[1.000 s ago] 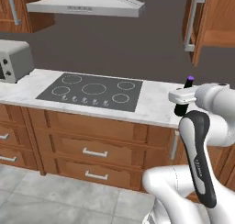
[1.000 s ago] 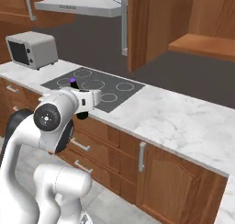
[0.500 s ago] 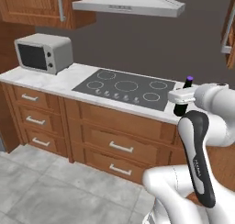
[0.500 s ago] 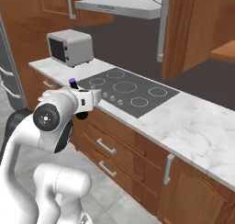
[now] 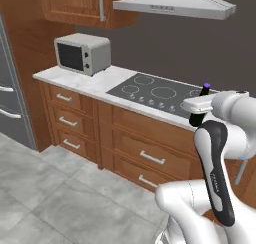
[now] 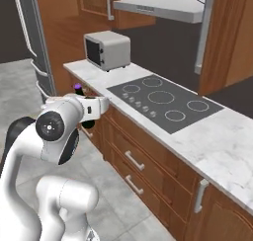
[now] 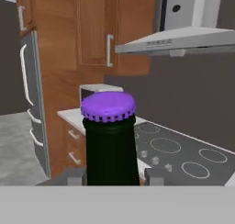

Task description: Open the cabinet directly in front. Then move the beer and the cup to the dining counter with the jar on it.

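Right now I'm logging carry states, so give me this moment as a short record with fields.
hand: shut on the beer
beer: upright between the fingertips, purple cap up
behind the beer: marble worktop with cooktop
microwave: at the worktop's far end
range hood: above the cooktop
cup: not visible

even, shadowless light (slightly soft)

We find no legible text, brand, number or sign in any view except the name FRANKA on the arm. The beer shows a plain neck and unmarked purple cap; the microwave front carries no readable lettering at this resolution.
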Robot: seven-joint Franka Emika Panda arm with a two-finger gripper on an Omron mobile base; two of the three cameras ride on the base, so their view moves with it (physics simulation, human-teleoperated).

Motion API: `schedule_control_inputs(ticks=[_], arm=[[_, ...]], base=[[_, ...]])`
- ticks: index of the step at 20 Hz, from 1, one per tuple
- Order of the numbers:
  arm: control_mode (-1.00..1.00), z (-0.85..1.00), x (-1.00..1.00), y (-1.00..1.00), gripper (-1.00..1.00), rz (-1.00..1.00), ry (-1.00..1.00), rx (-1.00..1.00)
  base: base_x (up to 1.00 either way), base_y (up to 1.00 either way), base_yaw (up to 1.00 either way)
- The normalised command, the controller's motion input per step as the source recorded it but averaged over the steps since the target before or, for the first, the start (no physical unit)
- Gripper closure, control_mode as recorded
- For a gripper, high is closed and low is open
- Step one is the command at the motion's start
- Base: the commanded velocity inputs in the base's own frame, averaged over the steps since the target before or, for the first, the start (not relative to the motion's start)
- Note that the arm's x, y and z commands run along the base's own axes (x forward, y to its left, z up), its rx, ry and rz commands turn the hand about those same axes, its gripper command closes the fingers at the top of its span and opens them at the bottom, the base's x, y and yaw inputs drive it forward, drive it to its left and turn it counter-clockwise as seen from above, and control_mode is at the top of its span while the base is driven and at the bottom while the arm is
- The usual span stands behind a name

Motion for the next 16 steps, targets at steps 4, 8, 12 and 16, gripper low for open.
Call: schedule_control_inputs(ticks=[4,8,12,16], arm=[[1.0,0.0,0.0,0.0,1.0,0.0,0.0,0.0],[1.0,0.0,0.0,0.0,1.0,0.0,0.0,0.0],[1.0,0.0,0.0,0.0,1.0,0.0,0.0,0.0],[1.0,0.0,0.0,0.0,1.0,0.0,0.0,0.0]], base=[[-0.14,0.27,0.37],[-0.14,0.25,0.39],[-0.14,0.24,0.41],[-0.1,0.26,0.37]])
